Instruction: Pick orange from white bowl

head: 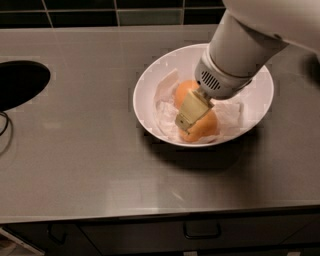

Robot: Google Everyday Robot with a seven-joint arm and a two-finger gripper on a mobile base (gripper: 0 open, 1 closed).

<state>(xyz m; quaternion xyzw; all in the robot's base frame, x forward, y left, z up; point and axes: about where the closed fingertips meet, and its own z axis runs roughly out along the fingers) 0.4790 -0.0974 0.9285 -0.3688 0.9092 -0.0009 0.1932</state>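
Observation:
The white bowl [150,80] stands on the grey counter, right of middle. Two oranges lie in it on crumpled white paper. One orange [183,92] is deeper in colour and lies toward the bowl's middle. The other, paler orange [206,128] lies by the near rim. No stem dot shows on either. My gripper [186,119] reaches down from the upper right into the bowl. Its yellowish tip lies across the gap between the two fruits and grips neither yet. It hides part of each.
A dark round opening [20,82] is cut in the counter at the far left, with a thin cable [4,131] below it. Dark wall tiles [100,15] run along the back. The counter's front edge and a drawer handle [201,231] are below.

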